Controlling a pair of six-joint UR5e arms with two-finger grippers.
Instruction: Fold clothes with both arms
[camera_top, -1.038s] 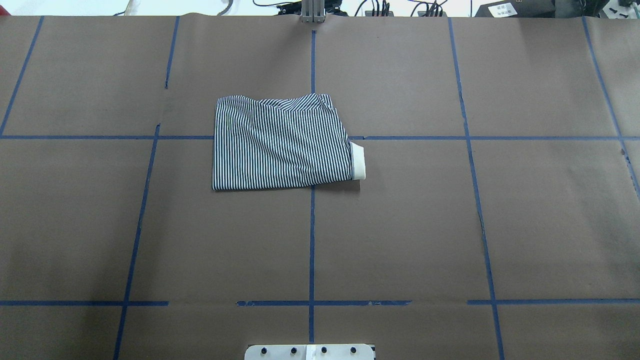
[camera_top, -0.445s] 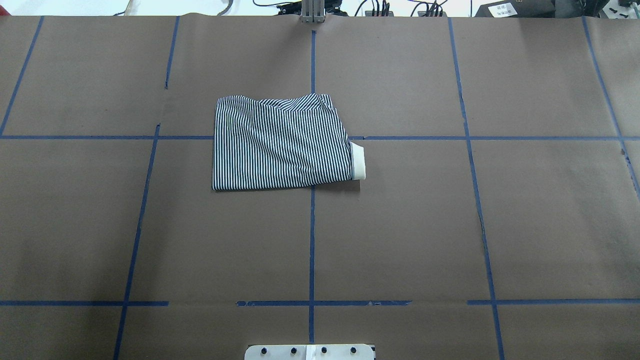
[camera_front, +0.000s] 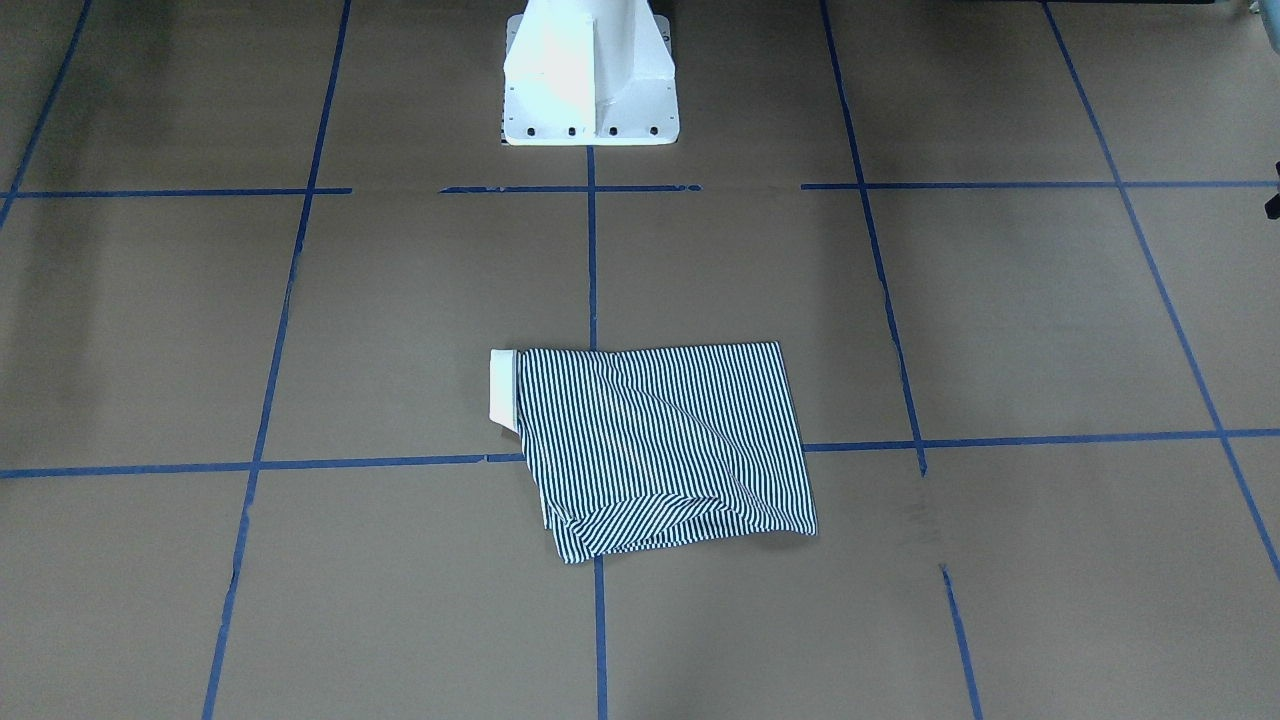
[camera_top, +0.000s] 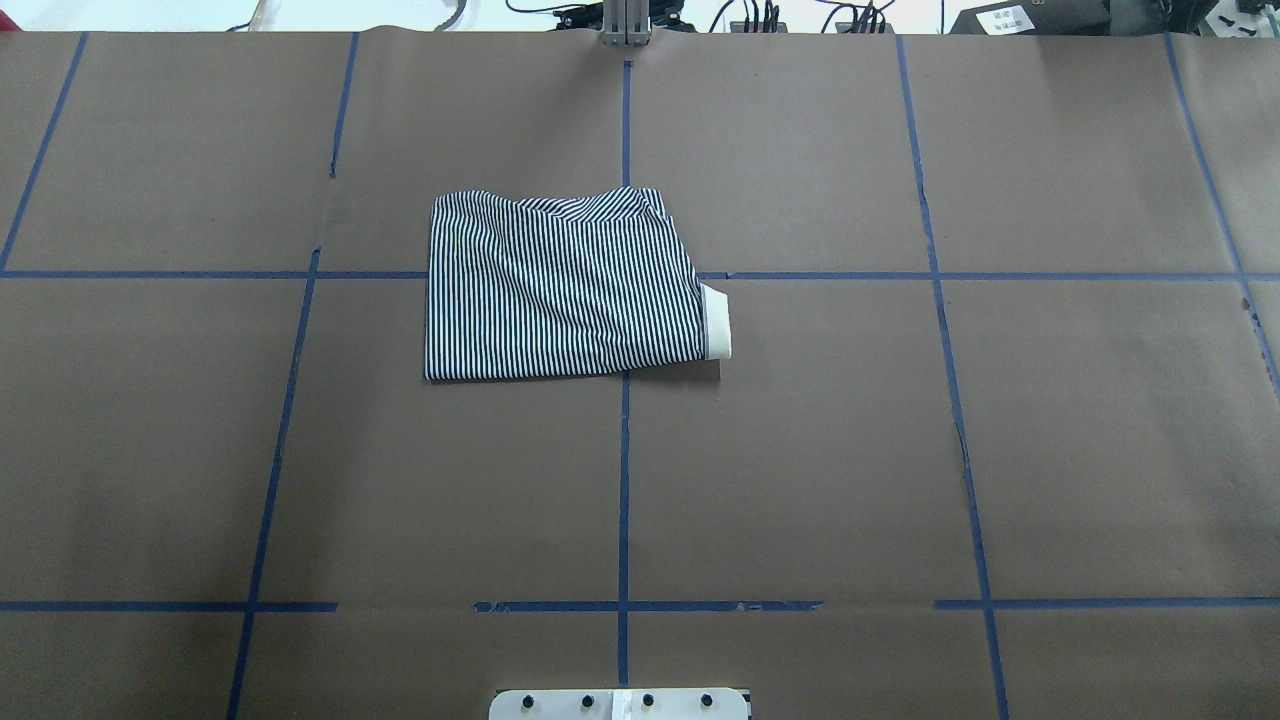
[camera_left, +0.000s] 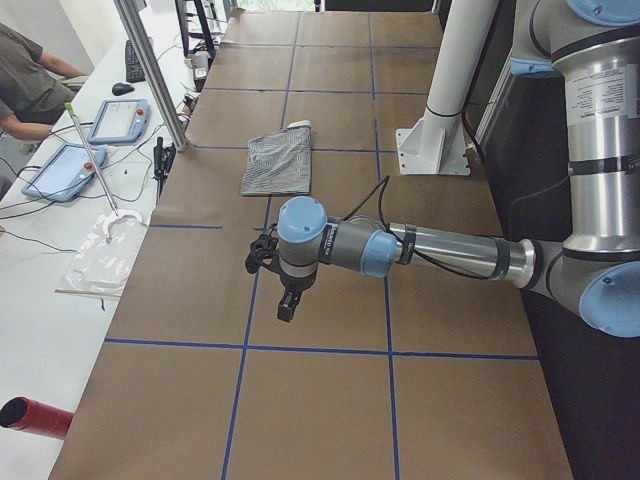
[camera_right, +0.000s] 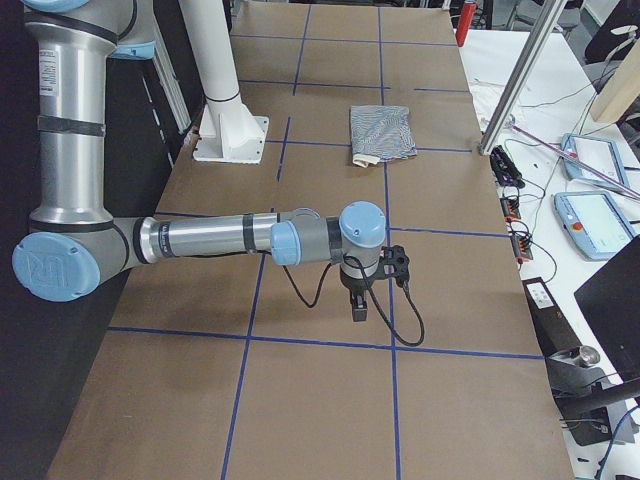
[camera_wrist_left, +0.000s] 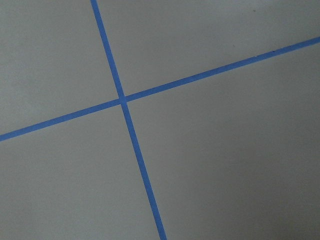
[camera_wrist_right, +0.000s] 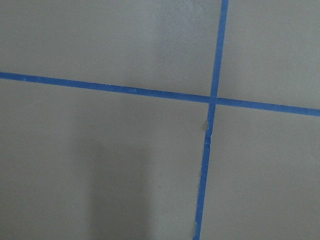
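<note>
Nothing has moved since a moment ago: the striped polo shirt (camera_top: 560, 290) lies just where it did. It sits folded into a small rough square on the table (camera_top: 900, 450), nearer the far edge than the robot's edge, about midway between the two ends. Its cream collar (camera_top: 717, 322) pokes out of one side. The left gripper (camera_left: 287, 305) hangs over bare table near the left end, and the right gripper (camera_right: 360, 305) does the same near the right end, both well apart from the shirt. I cannot tell if their fingers are apart or together. The folding looks about done. To end it well, the arms should keep clear so nothing tugs the neat fold, or come in gently to tuck the collar
</note>
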